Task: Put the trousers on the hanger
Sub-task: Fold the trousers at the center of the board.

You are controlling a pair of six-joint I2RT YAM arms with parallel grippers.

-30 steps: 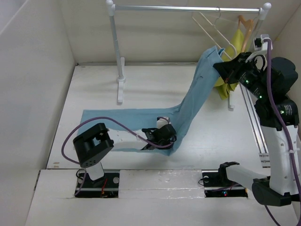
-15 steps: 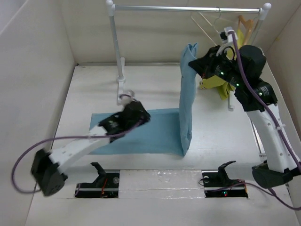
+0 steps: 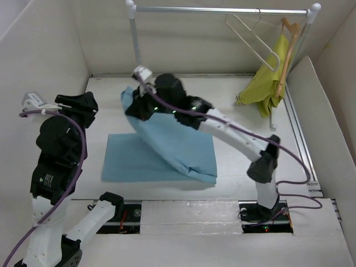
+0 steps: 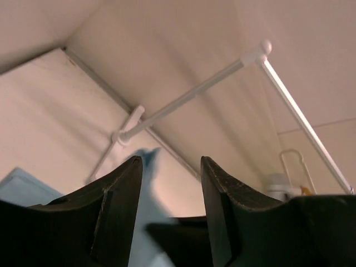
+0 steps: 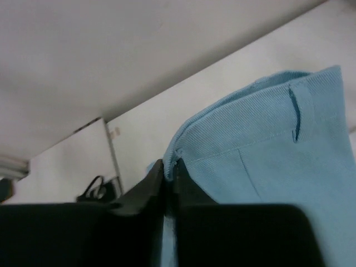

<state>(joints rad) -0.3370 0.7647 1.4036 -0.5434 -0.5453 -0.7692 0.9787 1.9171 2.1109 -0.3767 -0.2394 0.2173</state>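
"Two arms, so which one has the trousers [image 3: 167, 142]?"
"The right gripper [image 5: 167, 169]. Its jaws are pinched tight on the waistband, holding that end up near the rail's left post. The rest lies folded on the table [image 3: 250, 133]."
"And the left gripper [image 4: 169, 167]?"
"Raised by the side wall, jaws partly apart, nothing between them."
"The hanger [image 3: 251, 40]?"
"Hanging on the rail [image 3: 222, 9], well apart from the trousers."
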